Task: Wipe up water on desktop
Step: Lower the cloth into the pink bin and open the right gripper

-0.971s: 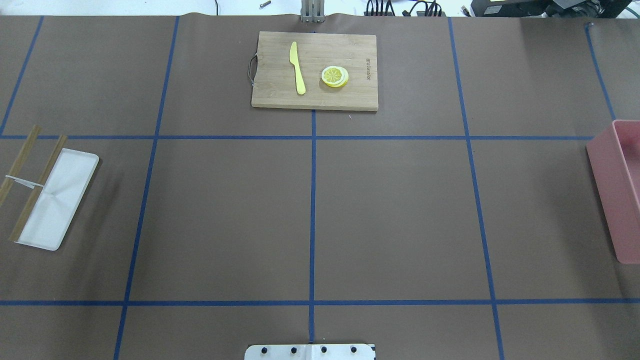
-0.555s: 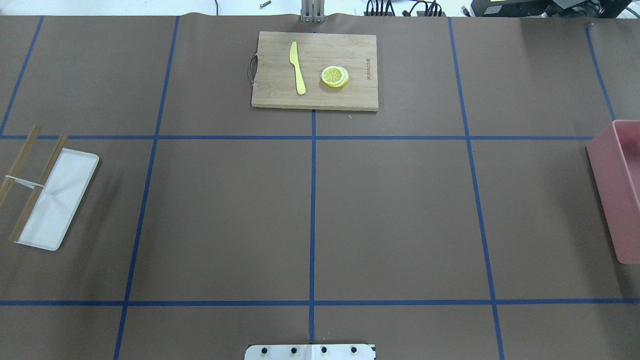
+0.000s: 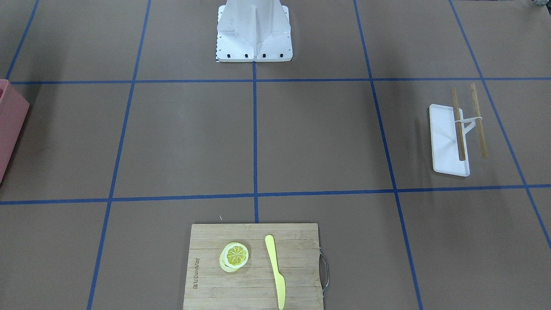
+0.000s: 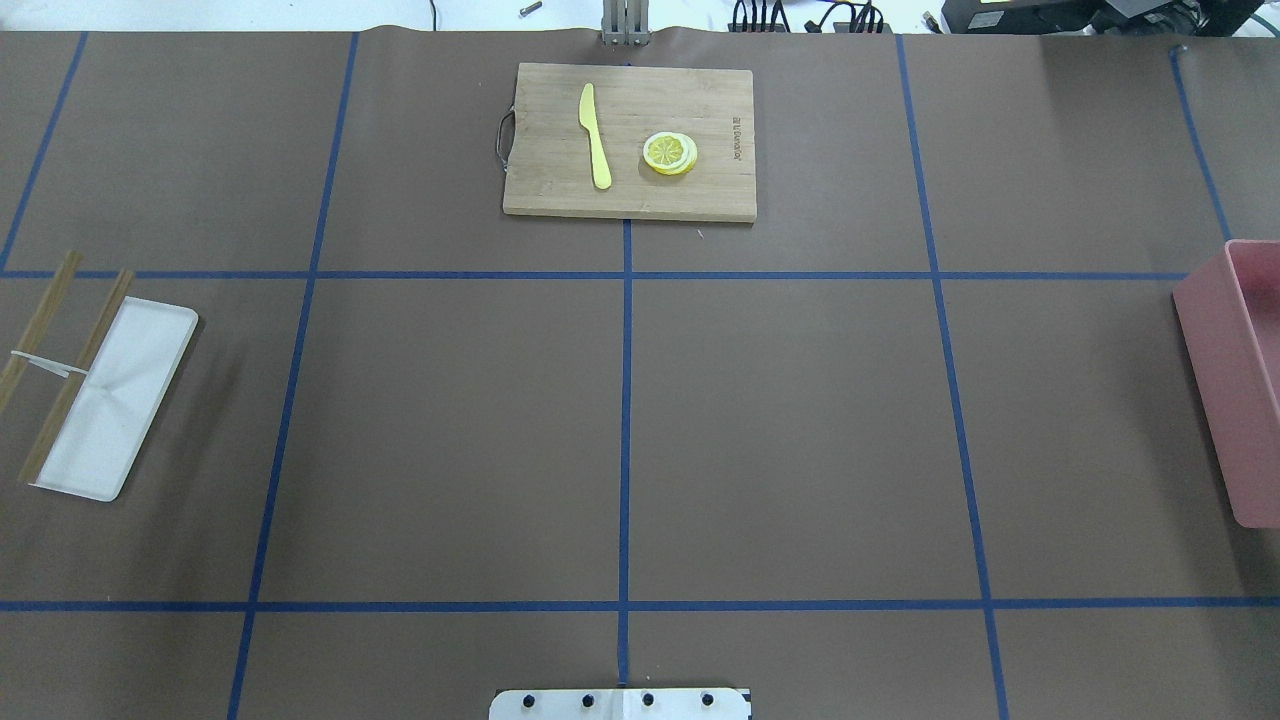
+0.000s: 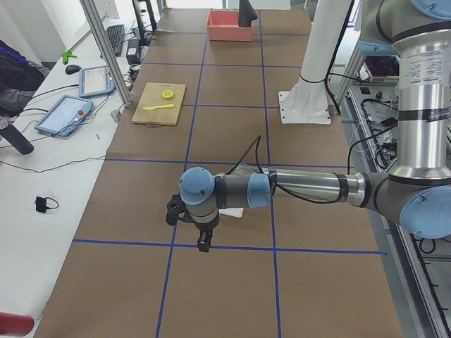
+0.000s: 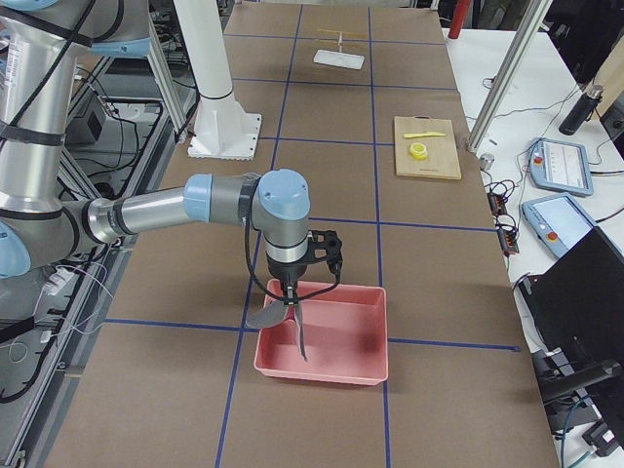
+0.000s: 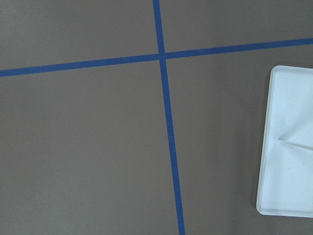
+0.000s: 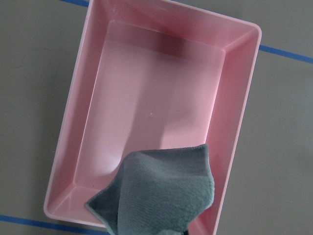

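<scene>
While your left gripper (image 5: 204, 244) hangs over the brown desktop (image 4: 800, 430) near the white tray (image 7: 288, 147), you cannot tell if it is spread or pinched together. Over on the right, your right gripper (image 6: 292, 304) is clamped on a grey cloth (image 8: 161, 191) above the pink bin (image 8: 156, 88), which sits on the desktop.

2 high cameras face each other, looking down on the desktop (image 4: 800, 420); both show the cutting board (image 4: 545, 180). 2 end cameras look along it. 2 close wrist cameras point straight down, at a white tray (image 7: 288, 122) and a pink bin (image 8: 151, 98)
</scene>
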